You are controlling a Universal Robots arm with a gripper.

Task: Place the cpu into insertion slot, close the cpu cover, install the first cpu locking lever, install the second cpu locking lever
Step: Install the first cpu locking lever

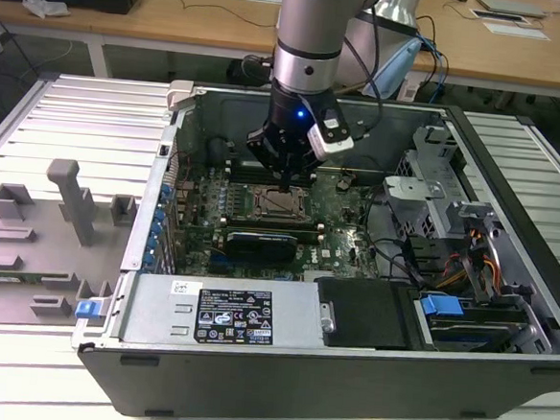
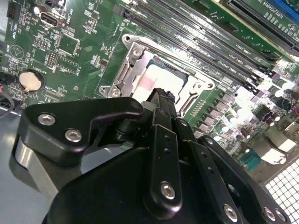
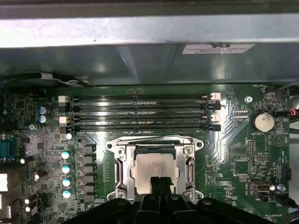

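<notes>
The black end effector (image 2: 163,100), fingers pressed together and gripping nothing, hovers over the cpu (image 3: 155,169) seated in the insertion slot (image 3: 120,173) with the cpu cover (image 3: 191,163) down; steady, vertical pressing seems wisest.

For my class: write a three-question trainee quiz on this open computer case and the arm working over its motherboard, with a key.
1. True or false: the cpu already lies in the insertion slot.
2. What is the gripper nearest to? A) the coin battery B) the cpu C) the blue drive tab
3. Fill in: in the first wrist view, the long black memory slots lie between the socket and the case ____.

Key: 1 true; 2 B; 3 wall.
</notes>
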